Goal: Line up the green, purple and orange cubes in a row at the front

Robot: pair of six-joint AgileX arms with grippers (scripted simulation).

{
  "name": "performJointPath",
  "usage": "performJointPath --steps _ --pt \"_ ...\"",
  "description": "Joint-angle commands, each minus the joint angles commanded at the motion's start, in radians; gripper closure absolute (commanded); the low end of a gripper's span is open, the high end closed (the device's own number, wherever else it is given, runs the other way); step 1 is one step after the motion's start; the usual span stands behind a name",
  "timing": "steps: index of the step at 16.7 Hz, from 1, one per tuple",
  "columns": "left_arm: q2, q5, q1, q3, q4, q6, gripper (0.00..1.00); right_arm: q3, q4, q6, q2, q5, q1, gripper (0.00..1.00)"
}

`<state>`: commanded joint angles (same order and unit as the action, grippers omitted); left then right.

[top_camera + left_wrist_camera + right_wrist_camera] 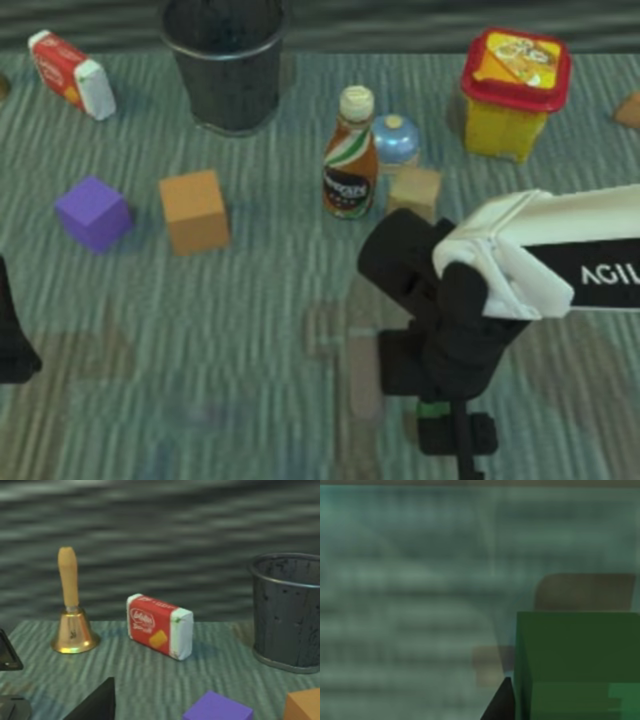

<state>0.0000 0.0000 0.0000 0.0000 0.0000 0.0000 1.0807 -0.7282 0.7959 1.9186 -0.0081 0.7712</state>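
My right gripper hangs low over the front of the table, right of centre, shut on the small green cube. The right wrist view shows this green cube close up, with one dark finger pressed against its side; the other finger is hidden. At mid left, the purple cube and the larger orange cube rest side by side on the table. The left gripper is parked at the left edge, open. Its wrist view catches the purple cube and orange cube.
A sauce bottle, a small blue-capped bottle and a tan wooden block stand just behind my right arm. A dark bucket, a red-and-white packet and a yellow tub line the back. A brass bell stands far left.
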Motion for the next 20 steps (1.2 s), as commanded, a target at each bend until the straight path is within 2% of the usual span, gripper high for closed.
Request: performJointPath --steps 3,4,14,20 --pt "0.0 0.0 0.0 0.0 0.0 0.0 0.0 0.0 0.0 0.0 0.0 0.0 0.0 0.02" --pt "0.0 0.0 0.0 0.0 0.0 0.0 0.0 0.0 0.0 0.0 0.0 0.0 0.0 0.0" --pt "0.0 0.0 0.0 0.0 0.0 0.0 0.0 0.013 -0.017 0.0 -0.007 0.0 -0.001 0.0" --pt "0.0 0.0 0.0 0.0 0.0 0.0 0.0 0.13 -0.241 0.006 -0.101 -0.001 0.006 0.0"
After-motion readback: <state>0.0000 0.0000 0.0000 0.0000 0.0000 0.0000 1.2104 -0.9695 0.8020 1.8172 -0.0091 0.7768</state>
